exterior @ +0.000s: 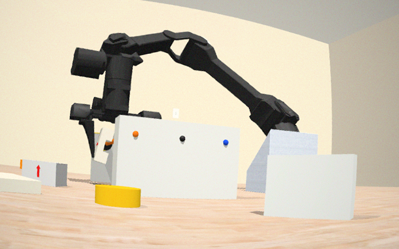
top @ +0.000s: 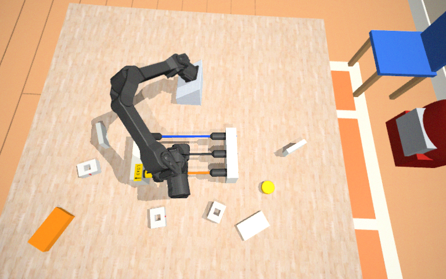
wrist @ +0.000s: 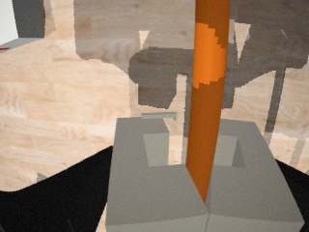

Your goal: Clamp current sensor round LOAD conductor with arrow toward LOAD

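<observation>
The sensor [exterior: 101,156] [wrist: 150,193] has two pale halves astride the orange conductor [top: 198,172] [wrist: 207,106]. The halves meet at the top; whether their lower ends touch is hidden. A bit of red shows on its side in the exterior view, but the arrow's direction cannot be read. My gripper [wrist: 184,157] is open around the sensor, one black finger on each side. In the exterior view one finger shows; the other is behind the white end block. The yellow LOAD marker [top: 138,172] is at the conductor's left end. In the top view the arm hides the sensor.
The white end block [top: 231,154] [exterior: 180,167] holds the orange, black [top: 200,153] and blue [top: 186,136] conductors. Near it are white blocks with square holes [top: 157,210] [top: 221,207], a yellow disc [top: 268,187] [exterior: 117,195], a white slab [top: 252,225] and an orange block [top: 50,229].
</observation>
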You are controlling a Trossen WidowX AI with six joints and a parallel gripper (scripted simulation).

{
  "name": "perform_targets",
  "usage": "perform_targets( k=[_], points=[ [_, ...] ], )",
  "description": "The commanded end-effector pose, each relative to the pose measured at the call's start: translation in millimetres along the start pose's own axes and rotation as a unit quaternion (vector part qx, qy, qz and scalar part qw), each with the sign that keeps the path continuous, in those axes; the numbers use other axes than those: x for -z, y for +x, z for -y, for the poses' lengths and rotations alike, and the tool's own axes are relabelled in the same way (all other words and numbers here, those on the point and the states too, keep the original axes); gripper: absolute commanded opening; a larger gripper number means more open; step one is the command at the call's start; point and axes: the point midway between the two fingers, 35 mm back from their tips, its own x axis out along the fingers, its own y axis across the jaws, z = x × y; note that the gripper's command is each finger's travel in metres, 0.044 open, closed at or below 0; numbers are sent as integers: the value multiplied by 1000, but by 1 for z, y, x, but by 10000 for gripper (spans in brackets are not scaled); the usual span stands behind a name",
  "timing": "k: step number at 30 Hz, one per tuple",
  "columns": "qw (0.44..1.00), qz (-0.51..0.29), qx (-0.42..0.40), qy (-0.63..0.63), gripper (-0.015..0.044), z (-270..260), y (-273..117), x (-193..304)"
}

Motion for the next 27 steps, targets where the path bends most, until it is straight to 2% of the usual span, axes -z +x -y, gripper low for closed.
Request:
perform_targets(
  k=[1,12,27],
  points=[
    [1000,0,0,1,287,0,0,0],
    [1000,0,0,1,0,0,0,0],
    [1000,0,0,1,0,0,0,0]
  ],
)
